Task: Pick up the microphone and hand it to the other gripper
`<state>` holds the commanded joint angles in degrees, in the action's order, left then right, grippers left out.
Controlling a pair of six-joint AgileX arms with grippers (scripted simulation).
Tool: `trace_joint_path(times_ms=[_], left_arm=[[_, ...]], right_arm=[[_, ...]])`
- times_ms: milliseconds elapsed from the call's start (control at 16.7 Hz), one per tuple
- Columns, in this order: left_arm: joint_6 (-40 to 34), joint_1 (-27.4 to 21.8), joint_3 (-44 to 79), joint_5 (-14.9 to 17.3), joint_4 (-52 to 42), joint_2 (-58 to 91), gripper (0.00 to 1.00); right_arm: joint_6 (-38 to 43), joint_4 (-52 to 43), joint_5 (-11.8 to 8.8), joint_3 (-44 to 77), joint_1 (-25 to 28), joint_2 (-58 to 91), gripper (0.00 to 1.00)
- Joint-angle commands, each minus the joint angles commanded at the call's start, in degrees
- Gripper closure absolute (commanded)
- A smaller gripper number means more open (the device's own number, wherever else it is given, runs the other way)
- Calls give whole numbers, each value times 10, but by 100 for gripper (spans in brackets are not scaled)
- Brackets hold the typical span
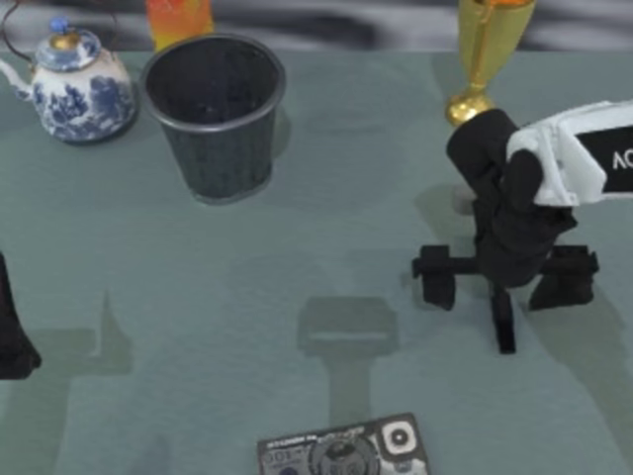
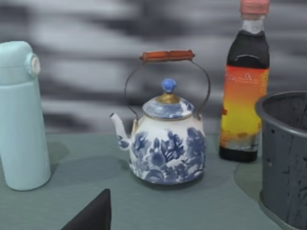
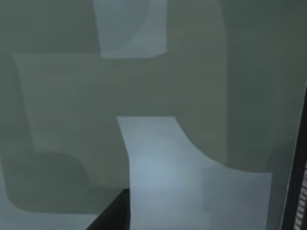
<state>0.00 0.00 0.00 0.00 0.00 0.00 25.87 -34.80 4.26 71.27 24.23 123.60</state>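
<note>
My right gripper (image 1: 499, 275) hangs over the right half of the table, its two black fingers spread wide: it is open. A slim black stick, part of the gripper itself (image 1: 503, 319), pokes out from under it toward the front edge, midway between the fingers and touching neither. I can't make out the microphone. The right wrist view holds only shadowed tabletop, one fingertip (image 3: 112, 215) and the edge of a black gadget. The other gripper, my left one (image 1: 12, 341), is parked at the table's left edge. One fingertip (image 2: 93, 215) shows in its wrist view, with a flask, a teapot, a bottle and a bin beyond it.
At the back left stand a blue-and-white teapot (image 1: 74, 89), a dark bin (image 1: 216, 109) and an orange-labelled bottle (image 1: 178, 18). A gold cup (image 1: 485, 59) stands behind the right arm. A black gadget (image 1: 341, 450) lies at the front edge. A pale blue flask (image 2: 21, 115) stands near the teapot.
</note>
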Motion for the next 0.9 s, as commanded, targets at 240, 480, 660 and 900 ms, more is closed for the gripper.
trace_joint_path(times_ms=[240,480,660,900], left_arm=[[0,0,0,0,0,0,0],[0,0,0,0,0,0,0],[0,0,0,0,0,0,0],[0,0,0,0,0,0,0]], right_arm=[[0,0,0,0,0,0,15],[0,0,0,0,0,0,45],[0,0,0,0,0,0,68],[0,0,0,0,0,0,98]])
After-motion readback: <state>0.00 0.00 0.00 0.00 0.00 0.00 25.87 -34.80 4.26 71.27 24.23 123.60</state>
